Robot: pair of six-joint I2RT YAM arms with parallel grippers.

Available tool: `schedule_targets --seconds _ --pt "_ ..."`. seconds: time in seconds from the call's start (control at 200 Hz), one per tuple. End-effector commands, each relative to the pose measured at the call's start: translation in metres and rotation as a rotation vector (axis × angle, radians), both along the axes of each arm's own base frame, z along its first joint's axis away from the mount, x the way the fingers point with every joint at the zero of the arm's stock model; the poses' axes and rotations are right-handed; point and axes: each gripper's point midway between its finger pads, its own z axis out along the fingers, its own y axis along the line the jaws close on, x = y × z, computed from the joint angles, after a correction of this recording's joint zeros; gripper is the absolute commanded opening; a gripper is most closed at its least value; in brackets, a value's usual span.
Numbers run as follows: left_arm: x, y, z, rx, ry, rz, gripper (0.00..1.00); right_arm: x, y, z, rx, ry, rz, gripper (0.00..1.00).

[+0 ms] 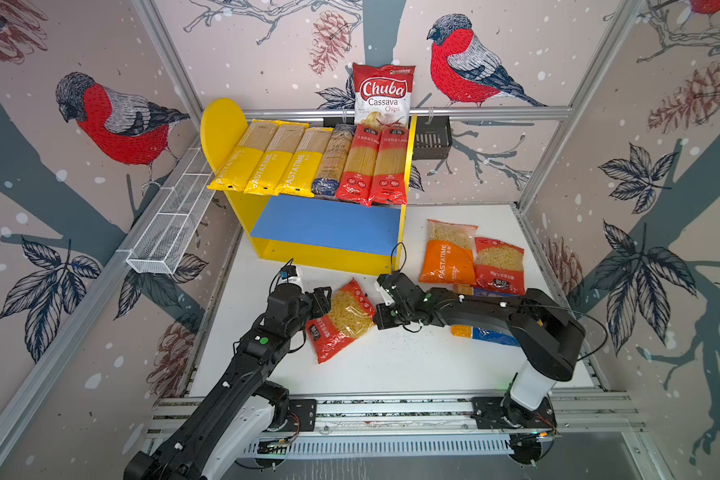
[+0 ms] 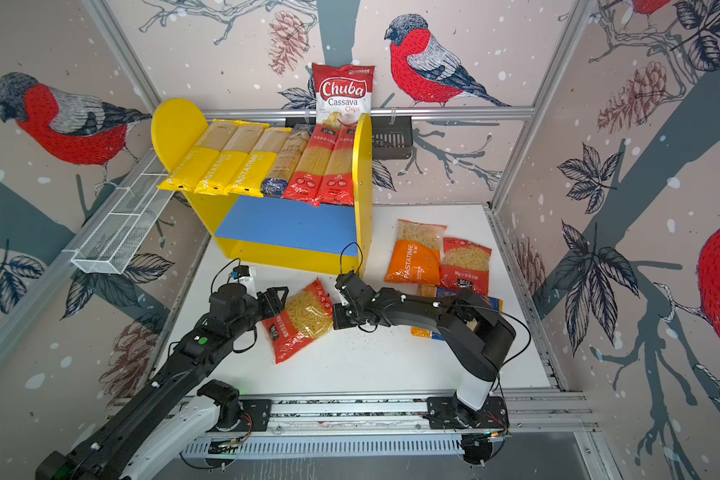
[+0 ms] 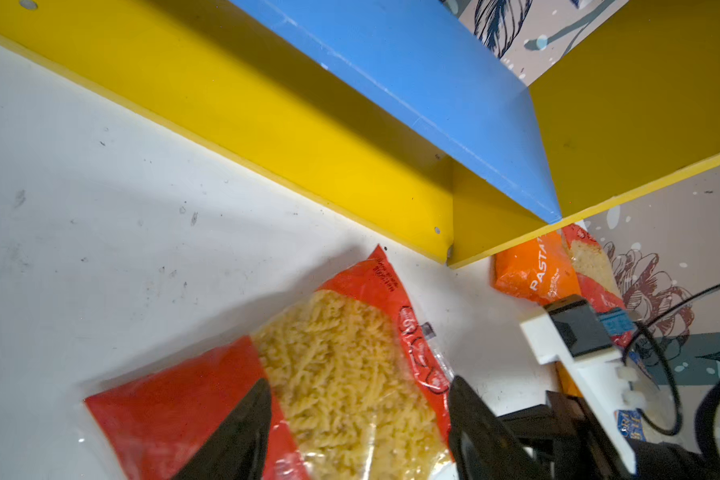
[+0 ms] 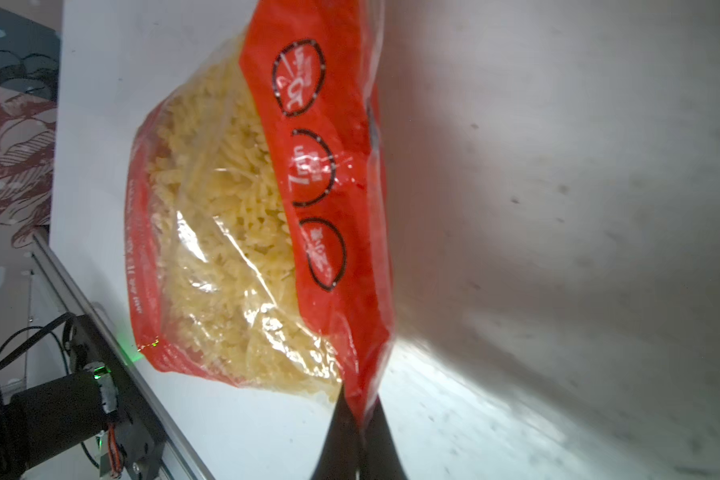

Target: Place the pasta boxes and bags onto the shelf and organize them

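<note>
A red macaroni bag [image 1: 341,320] [image 2: 300,320] lies on the white table in front of the shelf [image 1: 321,257] [image 2: 362,187]. My right gripper [image 1: 377,309] [image 4: 358,399] is shut on the bag's red edge seam [image 4: 362,374]. My left gripper [image 1: 323,301] [image 3: 358,382] stands open at the bag's other side, its fingers spread over the bag [image 3: 329,374]. Several long spaghetti packs [image 1: 308,162] fill the shelf's upper board. The blue lower board [image 1: 329,224] [image 3: 412,70] is bare. An orange bag [image 1: 447,257], another red bag [image 1: 499,266] and a blue-orange bag [image 1: 487,334] lie to the right.
A Chuba Cassava Chips bag [image 1: 383,93] stands behind the shelf beside a black slotted basket [image 1: 431,139]. A white wire-mesh basket [image 1: 171,224] hangs on the left wall. The right arm reaches over the blue-orange bag.
</note>
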Motion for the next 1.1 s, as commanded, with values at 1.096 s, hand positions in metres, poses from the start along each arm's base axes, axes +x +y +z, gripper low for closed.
schedule_targets --seconds 1.096 --pt "-0.126 -0.139 -0.092 -0.099 0.313 -0.511 0.67 0.045 -0.004 0.001 0.197 0.061 -0.159 0.33"
